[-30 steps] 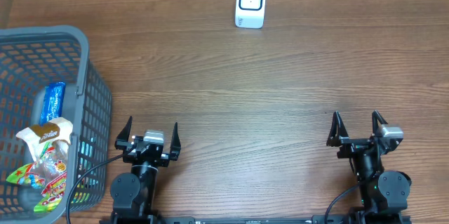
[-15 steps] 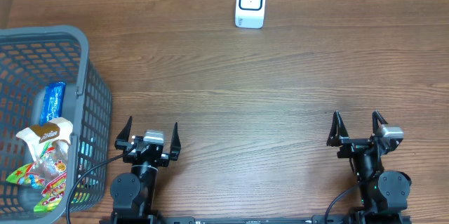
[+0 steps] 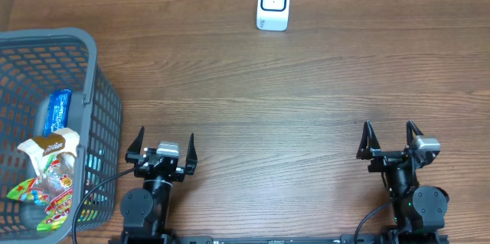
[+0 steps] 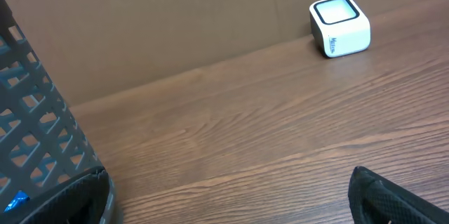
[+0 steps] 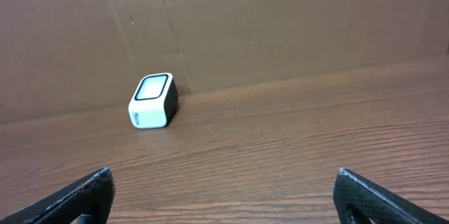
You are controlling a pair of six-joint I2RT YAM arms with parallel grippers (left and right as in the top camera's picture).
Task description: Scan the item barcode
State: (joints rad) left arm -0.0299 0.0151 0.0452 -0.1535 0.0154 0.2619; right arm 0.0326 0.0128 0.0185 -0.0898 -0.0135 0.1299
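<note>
A white scanner (image 3: 273, 4) with a dark window stands at the far edge of the wooden table; it shows too as the scanner (image 4: 339, 26) in the left wrist view and the scanner (image 5: 153, 101) in the right wrist view. Several snack packets (image 3: 47, 169) lie in the grey basket (image 3: 103, 114) at the left, among them a blue wrapper (image 3: 58, 111). My left gripper (image 3: 162, 143) is open near the front edge beside the basket, nothing between its fingers. My right gripper (image 3: 390, 138) is open at the front right, also holding nothing.
A brown cardboard wall (image 5: 280, 20) rises behind the table's far edge. The basket wall (image 4: 35, 133) stands close to the left of my left gripper. Bare wood (image 3: 276, 106) lies between the grippers and the scanner.
</note>
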